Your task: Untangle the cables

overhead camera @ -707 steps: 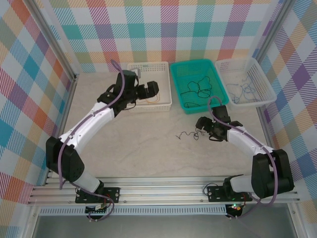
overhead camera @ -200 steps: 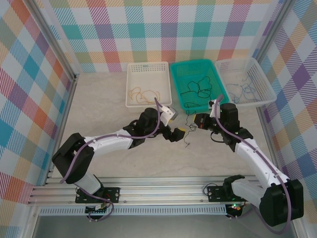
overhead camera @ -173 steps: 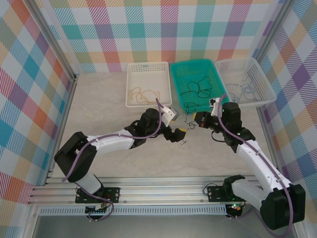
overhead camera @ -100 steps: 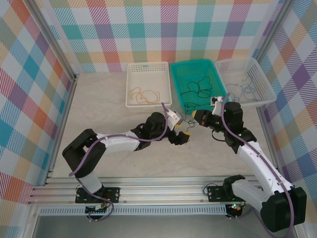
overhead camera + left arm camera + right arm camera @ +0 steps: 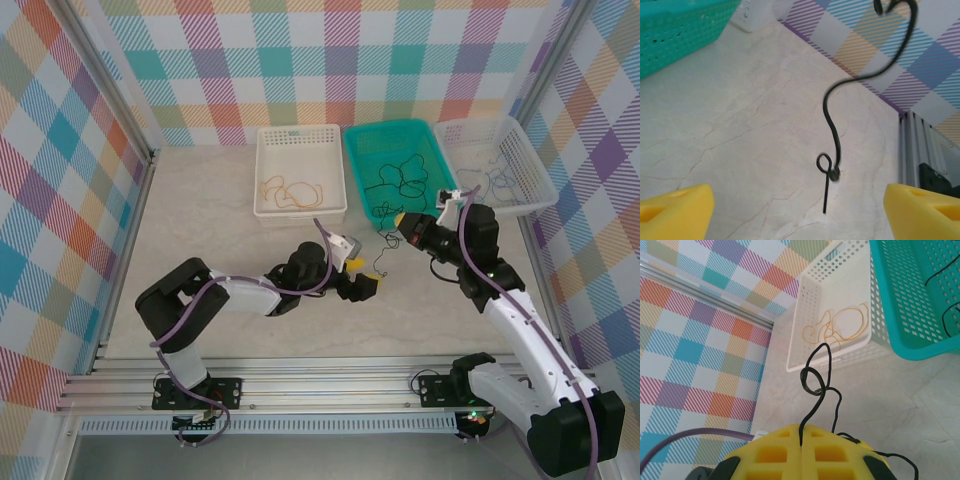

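A thin black cable (image 5: 812, 382) with a small loop in it runs out from between the pads of my right gripper (image 5: 801, 447), which is shut on it. In the top view my right gripper (image 5: 398, 220) holds this black cable (image 5: 380, 262) above the table in front of the teal basket, and the cable's lower end hangs above the tabletop. My left gripper (image 5: 362, 274) lies low beside that end, open. In the left wrist view the hanging cable (image 5: 832, 150) sits ahead between my left gripper's (image 5: 800, 215) wide-apart yellow fingertips (image 5: 675, 215), touching neither.
Three baskets stand along the back: a white basket (image 5: 300, 214) holding an orange cable (image 5: 290, 188), a teal basket (image 5: 390, 127) with black cables (image 5: 400, 178), and a white basket (image 5: 512, 205) with blue cables (image 5: 495, 182). Metal rails edge the table's near side.
My right gripper has risen with the black cable. My left gripper has slid right and lower, coming up to the cable's dangling end.
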